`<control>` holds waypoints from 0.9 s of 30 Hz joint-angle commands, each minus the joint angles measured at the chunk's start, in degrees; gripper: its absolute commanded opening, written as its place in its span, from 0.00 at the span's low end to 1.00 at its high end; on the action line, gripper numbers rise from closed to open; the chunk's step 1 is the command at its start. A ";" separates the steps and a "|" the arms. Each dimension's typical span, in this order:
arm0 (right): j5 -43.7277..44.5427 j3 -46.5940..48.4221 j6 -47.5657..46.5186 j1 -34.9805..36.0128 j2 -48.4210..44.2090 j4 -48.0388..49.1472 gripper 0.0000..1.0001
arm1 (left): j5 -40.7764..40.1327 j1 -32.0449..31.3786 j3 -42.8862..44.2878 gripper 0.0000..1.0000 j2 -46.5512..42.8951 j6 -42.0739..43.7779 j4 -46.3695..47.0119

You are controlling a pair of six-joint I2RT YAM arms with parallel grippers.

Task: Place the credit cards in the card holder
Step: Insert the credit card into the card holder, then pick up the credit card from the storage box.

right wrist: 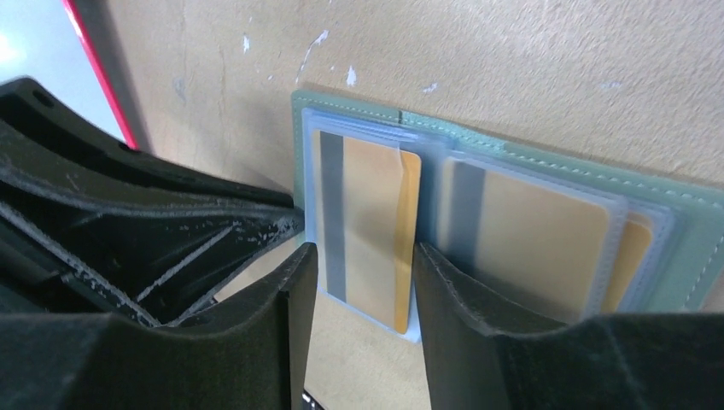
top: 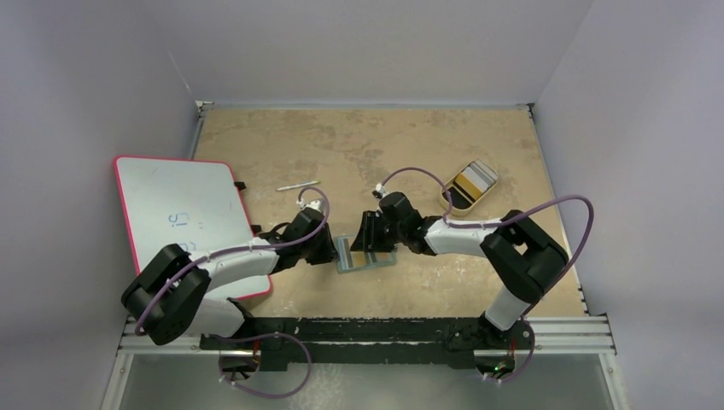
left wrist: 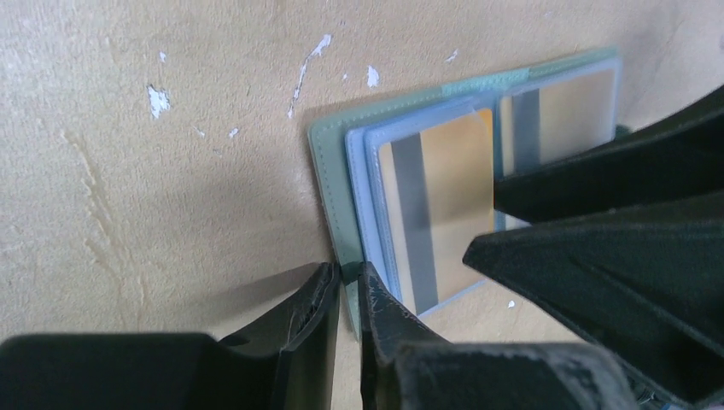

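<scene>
My left tool is clamped on the left cover edge of the card holder, which lies open on the counter. My right tool straddles 1 yellow-orange card, whose long axis runs straight ahead of it. I cannot tell whether it grips.

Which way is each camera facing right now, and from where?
Top external: overhead, from the rear, looking down; left gripper and right gripper meet at the holder.
Left wrist: on the left wrist, facing down; left gripper pinches the holder's edge.
Right wrist: on the right wrist, facing down; right gripper flanks a yellow card.
All three share the holder.
</scene>
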 commanded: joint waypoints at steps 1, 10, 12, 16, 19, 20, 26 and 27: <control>-0.30 0.92 -3.15 0.76 -5.13 -2.93 0.49 | -2.13 0.57 3.84 0.15 -2.09 1.12 -0.61; 13.83 7.89 -16.52 -0.14 -12.26 -15.66 0.59 | -6.72 0.64 9.55 0.26 -10.67 4.52 -9.56; 17.37 10.10 -19.22 -1.20 -12.53 -18.34 0.60 | -7.01 0.62 12.00 0.34 -11.48 5.68 -12.34; 23.86 14.41 -25.00 -6.44 -12.25 -24.63 0.60 | -6.49 0.65 16.84 0.55 -12.50 8.11 -18.18; 28.71 16.29 -29.49 -11.67 -13.18 -26.90 0.60 | -6.79 0.62 19.05 0.63 -14.13 10.11 -22.07; 30.60 17.15 -30.70 -12.79 -13.26 -27.67 0.60 | -7.23 0.61 19.17 0.64 -15.13 10.46 -22.73; 44.58 21.69 -37.74 -16.56 -10.78 -30.92 0.61 | -8.86 0.68 20.11 0.69 -18.78 14.11 -26.89; 45.17 22.40 -39.06 -17.52 -9.79 -31.20 0.61 | -9.41 0.62 20.14 0.69 -18.99 14.54 -27.48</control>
